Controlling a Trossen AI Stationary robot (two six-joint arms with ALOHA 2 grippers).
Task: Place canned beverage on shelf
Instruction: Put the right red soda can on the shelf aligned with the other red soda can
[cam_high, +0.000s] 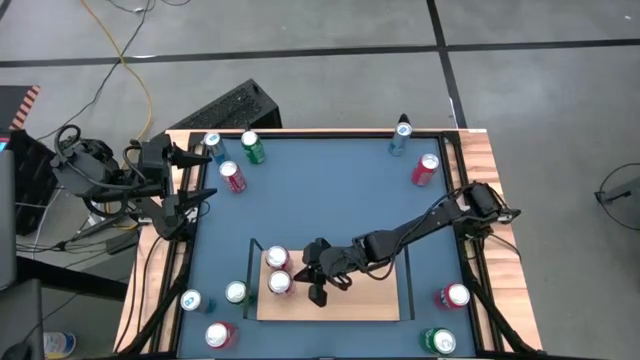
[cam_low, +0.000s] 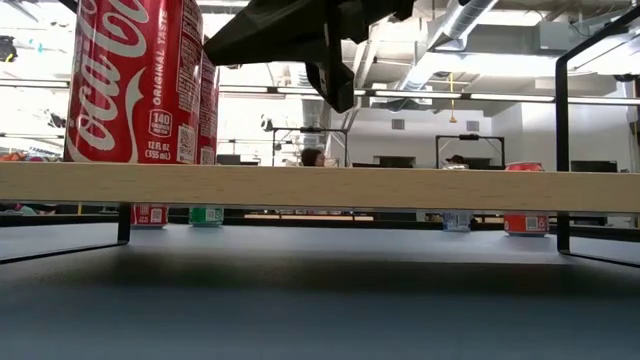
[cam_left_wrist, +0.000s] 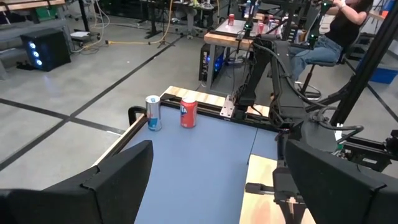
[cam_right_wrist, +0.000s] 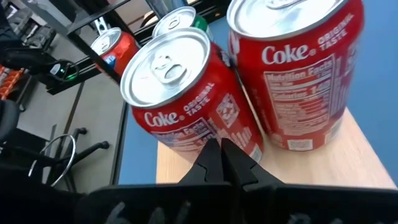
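Note:
The shelf (cam_high: 370, 295), a light-wood board with black end rails, stands on the blue table near its front edge. Two red Coke cans (cam_high: 277, 258) (cam_high: 279, 283) stand upright on the board's left end. In the low view they show at the board's left (cam_low: 140, 80). My right gripper (cam_high: 318, 293) is shut and hangs over the board just right of the nearer can (cam_right_wrist: 186, 99), slanting down toward its side. My left gripper (cam_high: 200, 180) waits open, raised at the table's left edge, with nothing between its fingers (cam_left_wrist: 112, 180). My right gripper's shut fingertips (cam_right_wrist: 221, 158) stand right at the lower side wall (cam_right_wrist: 205, 134) of the nearer Coke can, coming from the table's right and slanting down. Whether they touch the can I cannot tell. The can stands upright on the board.
Loose cans stand around the table: three at the far left (cam_high: 232, 160), two at the far right (cam_high: 426, 168), two at the near right (cam_high: 455, 296), three at the near left (cam_high: 219, 335). The board's right part lies bare. A person sits beyond the table (cam_left_wrist: 336, 31).

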